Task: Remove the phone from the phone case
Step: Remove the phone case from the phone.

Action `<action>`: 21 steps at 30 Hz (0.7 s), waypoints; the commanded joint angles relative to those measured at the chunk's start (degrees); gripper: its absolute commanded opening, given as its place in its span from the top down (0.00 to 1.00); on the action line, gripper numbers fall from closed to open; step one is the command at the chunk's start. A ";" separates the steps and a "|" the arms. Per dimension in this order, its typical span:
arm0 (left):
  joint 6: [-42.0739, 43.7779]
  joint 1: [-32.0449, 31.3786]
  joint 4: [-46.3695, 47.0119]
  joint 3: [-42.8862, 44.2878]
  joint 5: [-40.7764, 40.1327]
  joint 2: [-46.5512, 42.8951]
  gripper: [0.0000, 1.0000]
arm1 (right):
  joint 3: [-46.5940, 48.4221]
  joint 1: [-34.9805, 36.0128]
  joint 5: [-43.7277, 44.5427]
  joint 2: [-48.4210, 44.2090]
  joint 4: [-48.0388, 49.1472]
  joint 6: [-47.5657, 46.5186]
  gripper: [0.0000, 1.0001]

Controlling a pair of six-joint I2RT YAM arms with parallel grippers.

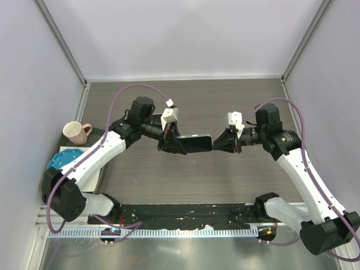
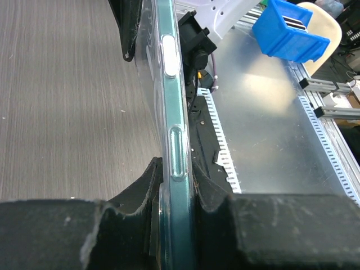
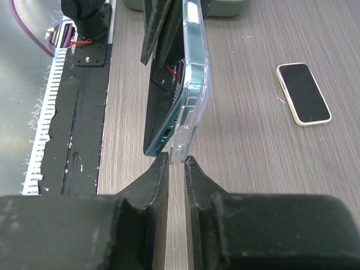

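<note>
Pinching opposite phone case [image 3: 194, 67] ends: left gripper [image 2: 175, 188], right gripper [image 3: 176, 164].

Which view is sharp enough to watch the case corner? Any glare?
Right wrist: sharp where the clear case corner parts from the teal phone, right claw itself soft. Left wrist: case edge crisp, left claw blurred, glare off the metal sheet. Top external: evenly lit, phone tiny.
</note>
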 commanded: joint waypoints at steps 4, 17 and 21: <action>-0.37 -0.41 -0.64 -0.40 16.34 -4.17 1.00 | 5.04 -0.65 2.88 -1.33 1.75 -7.58 0.76; 0.33 1.44 0.94 -1.89 11.33 -5.32 1.00 | 8.30 -0.65 6.31 -4.23 -2.57 -2.94 0.37; 0.33 1.96 1.64 -2.51 10.72 -5.49 1.00 | 10.40 -0.91 3.61 -4.06 -1.25 2.95 0.36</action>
